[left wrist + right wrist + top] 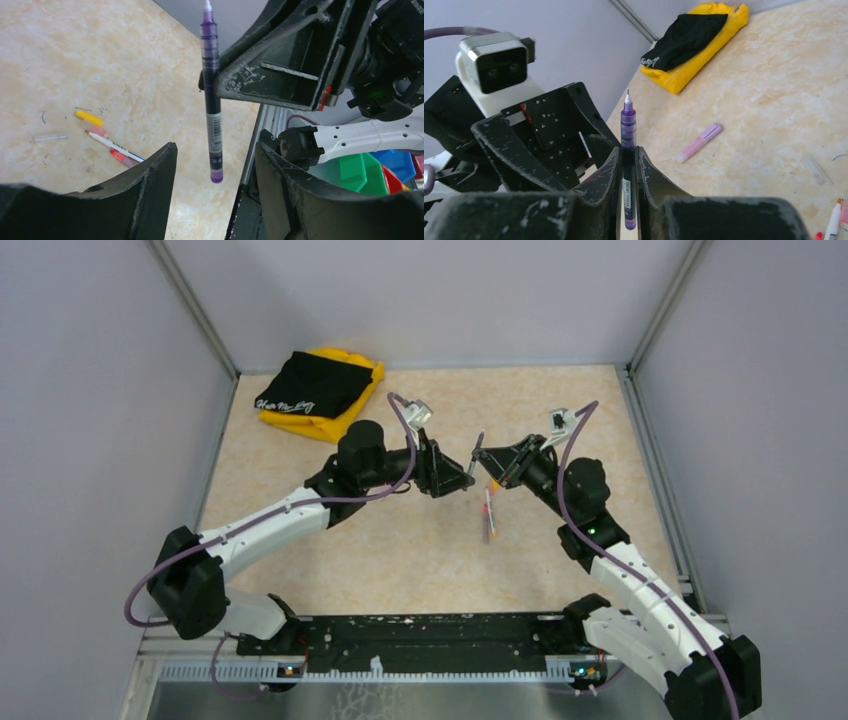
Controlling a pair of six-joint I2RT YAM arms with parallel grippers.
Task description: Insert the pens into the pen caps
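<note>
Purple pen (628,117) upright, tip up, clamped between right fingers (650,172), held above worktop (380,560). Left fingers (152,175) apart, flanking pen's lower end, no contact. Beige marbled worktop: white-orange pen (112,146), yellow cap (89,117) lying loose. Yellow-black cloth (318,390) in far-left corner; grey walls (90,390) around.

- Bright, even overhead light is filling all 3 views, leaving only faint shadows.
- The pale marbled beige tabletop (400,560) is washing out slightly.
- The wrist views' near edges are blurring.
</note>
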